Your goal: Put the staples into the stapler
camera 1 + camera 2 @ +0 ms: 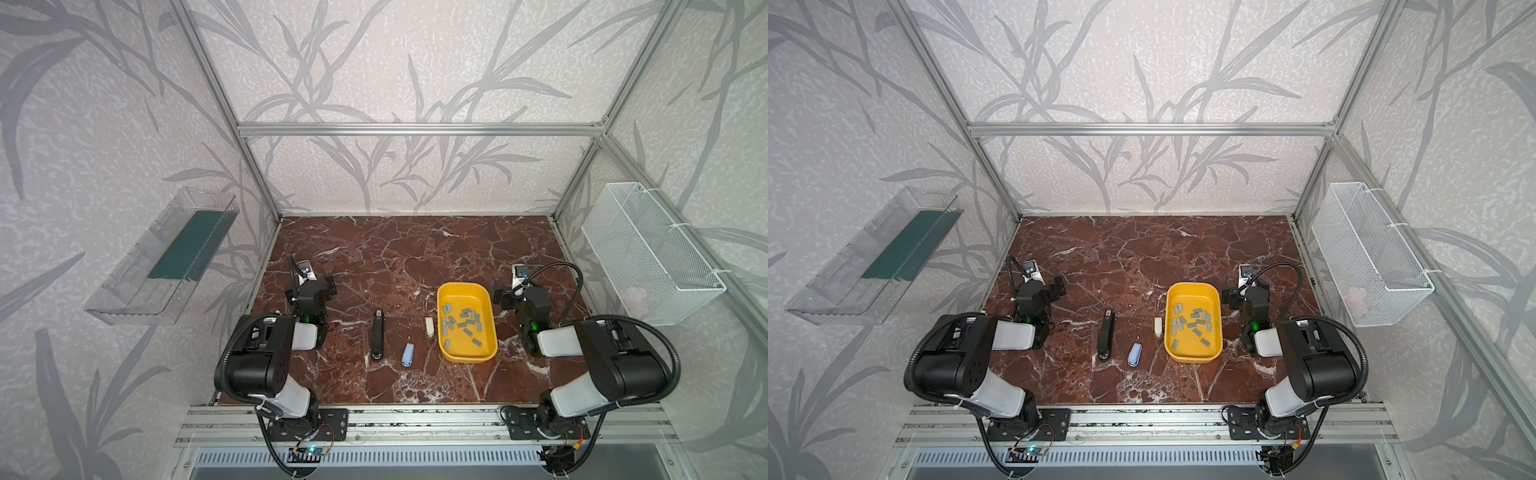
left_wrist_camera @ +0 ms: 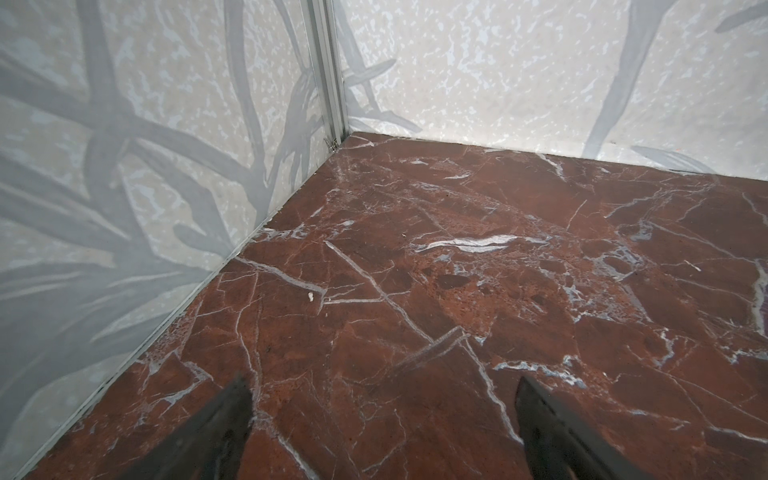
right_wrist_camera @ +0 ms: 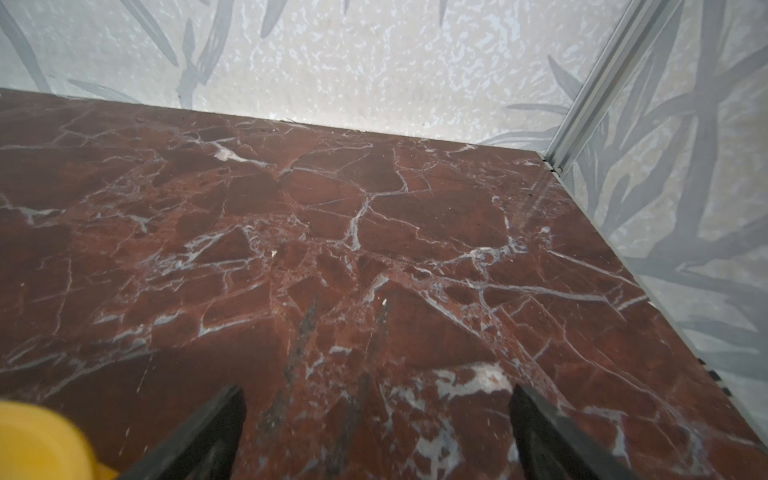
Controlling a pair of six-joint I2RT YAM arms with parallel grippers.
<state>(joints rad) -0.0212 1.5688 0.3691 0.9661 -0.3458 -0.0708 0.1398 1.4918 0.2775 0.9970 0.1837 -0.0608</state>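
Observation:
Several small grey staples [image 1: 465,321] [image 1: 1196,322] lie loose in a yellow tray [image 1: 463,286] [image 1: 1192,286] right of the table's middle. Left of the tray lie three staplers in both top views: a long black stapler [image 1: 377,337] [image 1: 1105,334], a short blue stapler [image 1: 407,355] [image 1: 1135,354] and a small cream stapler [image 1: 429,327] [image 1: 1158,326]. My left gripper [image 1: 311,289] [image 2: 382,399] stands open over bare marble, left of the black stapler. My right gripper [image 1: 517,293] [image 3: 376,405] is open and empty just right of the tray, whose corner [image 3: 37,440] shows in the right wrist view.
A clear plastic bin [image 1: 162,262] hangs on the left wall and a white wire basket [image 1: 652,253] on the right wall. Aluminium frame posts [image 2: 328,70] [image 3: 598,83] stand at the back corners. Papered walls close the marble table on three sides.

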